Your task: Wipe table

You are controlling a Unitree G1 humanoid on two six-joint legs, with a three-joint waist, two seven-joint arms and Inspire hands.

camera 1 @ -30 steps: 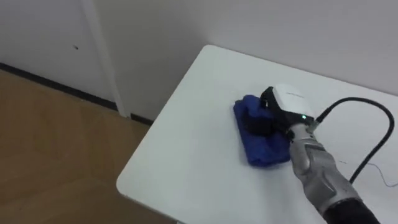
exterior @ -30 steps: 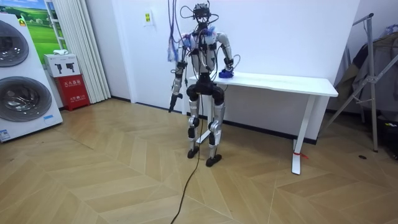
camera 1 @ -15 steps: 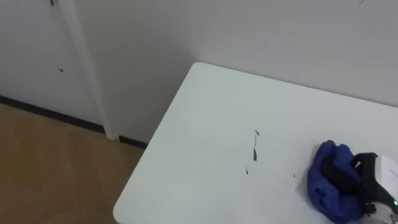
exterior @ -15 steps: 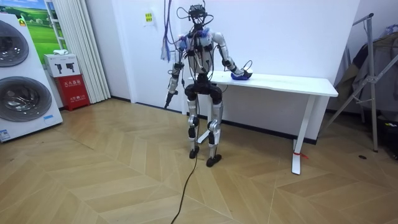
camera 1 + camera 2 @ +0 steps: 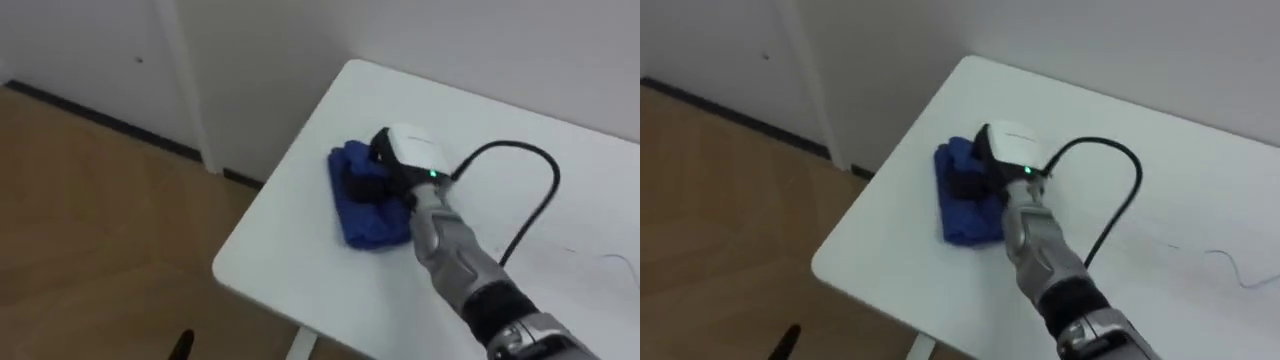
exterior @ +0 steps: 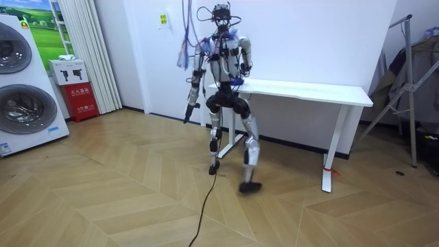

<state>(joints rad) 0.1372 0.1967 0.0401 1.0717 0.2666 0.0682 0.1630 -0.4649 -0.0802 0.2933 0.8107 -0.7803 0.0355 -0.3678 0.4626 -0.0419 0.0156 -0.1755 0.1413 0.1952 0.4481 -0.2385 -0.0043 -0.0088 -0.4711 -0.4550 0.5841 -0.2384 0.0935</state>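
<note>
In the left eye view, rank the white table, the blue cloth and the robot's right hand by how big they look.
1. white table, by far the largest
2. blue cloth
3. right hand, resting on the cloth and hiding part of it; it looks only a little smaller

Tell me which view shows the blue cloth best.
The left eye view: the blue cloth lies large on the table, partly under the right hand. The right eye view shows much the same; the room view, just a blue speck.

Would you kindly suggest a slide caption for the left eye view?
Right hand on a blue cloth near the corner of the white table, with wooden floor below.
</note>
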